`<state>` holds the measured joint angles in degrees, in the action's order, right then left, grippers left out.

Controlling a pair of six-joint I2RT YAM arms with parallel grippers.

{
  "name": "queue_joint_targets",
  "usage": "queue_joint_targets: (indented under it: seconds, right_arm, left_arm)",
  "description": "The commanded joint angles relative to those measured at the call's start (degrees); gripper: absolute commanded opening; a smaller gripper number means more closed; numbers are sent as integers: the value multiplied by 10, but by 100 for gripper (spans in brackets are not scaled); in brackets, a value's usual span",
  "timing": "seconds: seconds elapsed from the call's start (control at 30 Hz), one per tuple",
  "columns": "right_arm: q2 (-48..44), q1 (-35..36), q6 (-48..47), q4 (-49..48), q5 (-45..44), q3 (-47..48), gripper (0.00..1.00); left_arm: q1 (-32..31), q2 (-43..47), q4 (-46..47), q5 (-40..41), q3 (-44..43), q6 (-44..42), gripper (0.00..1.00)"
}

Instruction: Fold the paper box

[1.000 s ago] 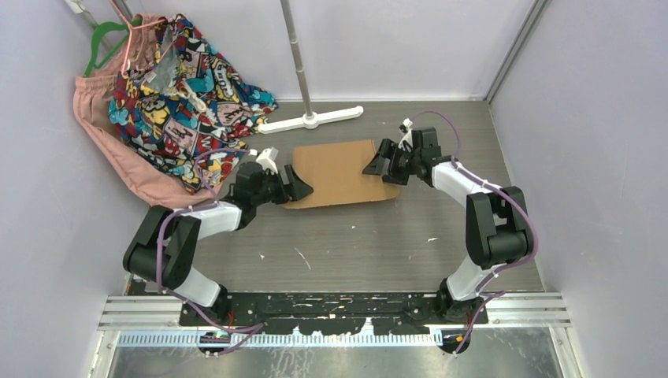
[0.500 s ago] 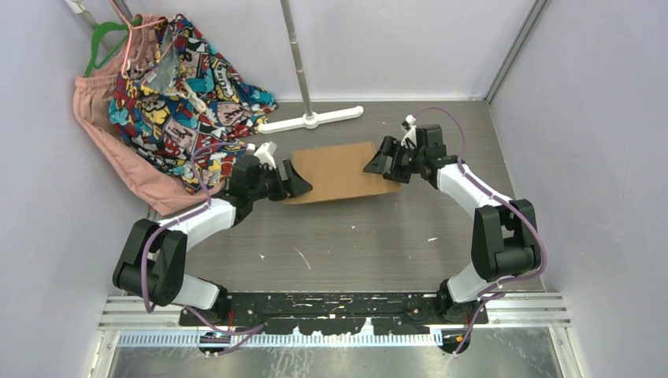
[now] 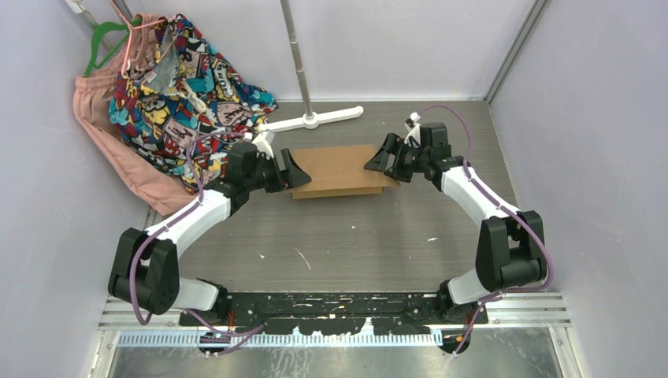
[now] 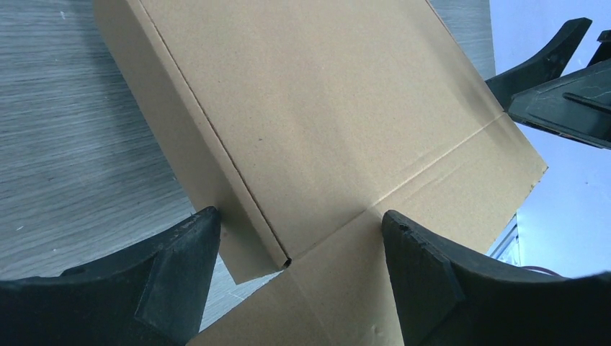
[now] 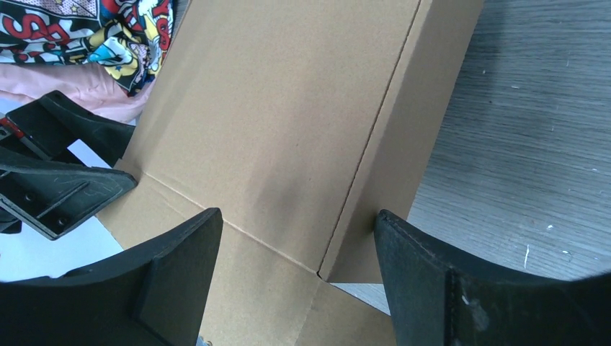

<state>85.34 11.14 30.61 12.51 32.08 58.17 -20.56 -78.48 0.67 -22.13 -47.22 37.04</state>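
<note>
On the far middle of the table (image 3: 354, 236), seen from above, the paper box (image 3: 340, 169) has its front flap raised, with the left gripper (image 3: 293, 171) at its left end and the right gripper (image 3: 378, 160) at its right end. Left wrist view: jaws spread wide, straddling a creased box corner; contact cannot be told. Right wrist view: jaws equally wide over the opposite corner, patterned cloth (image 5: 108, 36) beyond.

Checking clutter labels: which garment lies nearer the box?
The comic-print garment; the pink garment lies farther left, partly under it, away from the paper box.
</note>
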Motion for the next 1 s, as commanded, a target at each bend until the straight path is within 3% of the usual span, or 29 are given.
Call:
queue_joint_targets:
  seconds: [0.0, 0.97]
  right_arm:
    - [-34, 10, 29, -14, 55, 8, 82]
    - [-42, 10, 74, 30, 91, 42, 86]
  left_arm:
    - [-6, 28, -5, -46, -38, 1, 82]
    - [-5, 9, -129, -106, -129, 25, 84]
